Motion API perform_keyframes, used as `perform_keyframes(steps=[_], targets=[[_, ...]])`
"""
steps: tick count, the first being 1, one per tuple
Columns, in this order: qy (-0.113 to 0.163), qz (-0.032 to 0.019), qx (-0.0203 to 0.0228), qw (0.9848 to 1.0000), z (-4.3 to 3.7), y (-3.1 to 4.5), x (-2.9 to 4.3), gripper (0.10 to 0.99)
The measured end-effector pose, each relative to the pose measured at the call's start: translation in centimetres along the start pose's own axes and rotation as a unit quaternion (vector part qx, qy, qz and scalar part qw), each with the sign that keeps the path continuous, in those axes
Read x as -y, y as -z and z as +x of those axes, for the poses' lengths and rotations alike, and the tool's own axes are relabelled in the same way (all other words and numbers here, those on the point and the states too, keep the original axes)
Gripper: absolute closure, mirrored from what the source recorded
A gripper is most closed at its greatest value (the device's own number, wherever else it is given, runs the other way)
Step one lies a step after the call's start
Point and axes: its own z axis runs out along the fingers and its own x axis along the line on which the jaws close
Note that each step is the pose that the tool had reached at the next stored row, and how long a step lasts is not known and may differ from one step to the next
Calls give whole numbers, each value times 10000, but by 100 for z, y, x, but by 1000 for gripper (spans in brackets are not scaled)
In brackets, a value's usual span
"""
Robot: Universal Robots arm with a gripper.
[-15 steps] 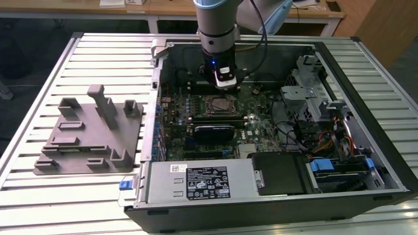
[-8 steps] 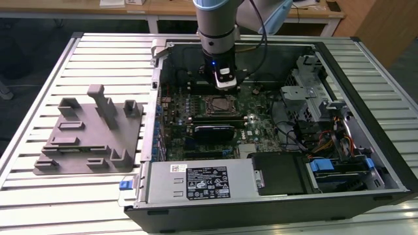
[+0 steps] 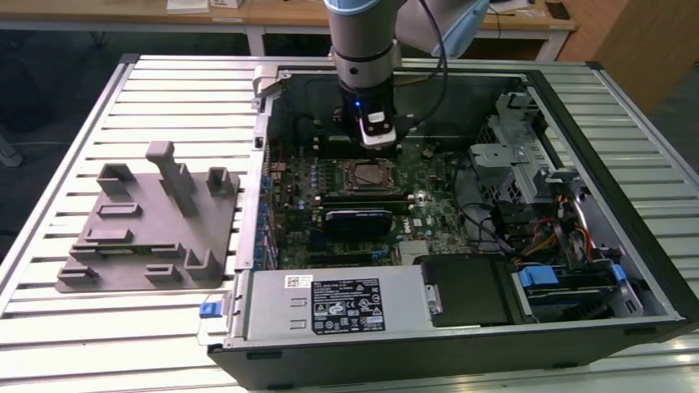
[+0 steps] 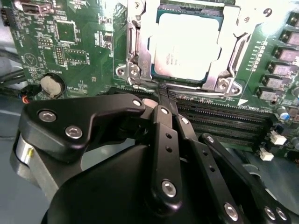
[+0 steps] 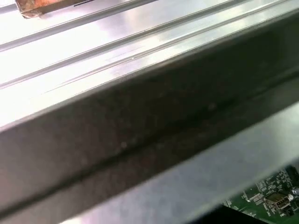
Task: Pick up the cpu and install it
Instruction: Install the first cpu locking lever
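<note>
My gripper (image 4: 164, 95) hangs inside the open computer case (image 3: 611, 90), just above the motherboard (image 4: 70, 51). I take the socket (image 3: 367, 174) as my landmark, the square metal frame near the middle of the board.

The cpu (image 4: 184, 49) lies flat inside that socket. Its silvery top faces up and the metal bracket (image 4: 135, 70) borders it on all sides. It is square, so it has no long axis to line up with; its edges run parallel to the socket frame. In the exterior view the cpu (image 3: 368, 173) shows as a small pale square in the frame, and my gripper (image 3: 375, 144) sits just past the far edge of the socket, toward the back wall of the case.

In the second wrist view my fingers (image 4: 162, 122) come together into one thin point. I judge my jaws to be closed or nearly so, and nothing is between them. That point rests at the edge of the socket frame, on the side that faces the long memory slots (image 4: 224, 121). From my fingertips the cpu lies straight ahead, just beyond the frame rail. I am near the chip but not on it.

The grey tray (image 3: 147, 225) with upright posts sits on the table (image 3: 65, 327), outside the case and well away from the socket.
</note>
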Motion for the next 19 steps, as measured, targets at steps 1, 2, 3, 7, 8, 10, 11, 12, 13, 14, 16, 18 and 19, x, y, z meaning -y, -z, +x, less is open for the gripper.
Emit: perform_keyframes(steps=[1, 2, 3, 7, 8, 10, 11, 12, 13, 14, 16, 18, 19], targets=[[0, -1, 0, 10000, -2, 13, -2, 980], [0, -1, 0, 10000, -3, 27, -5, 980], [0, 0, 0, 10000, -5, 43, -7, 980], [0, 0, 0, 10000, -11, 94, -15, 980], [0, 0, 0, 10000, -11, 98, -16, 980], [0, -1, 0, 10000, -11, 97, -16, 980], [0, -1, 0, 10000, -11, 98, -16, 980], [0, -1, 0, 10000, -11, 98, -16, 980], [0, 1, 1, 10000, -11, 98, -16, 980], [2, 13, 2, 10000, -11, 99, -16, 980], [11, 94, 5, 10000, -11, 98, -16, 980], [24, 198, 2, 9998, -13, 97, -14, 980], [29, 245, -1, 9997, -14, 96, -10, 980]])
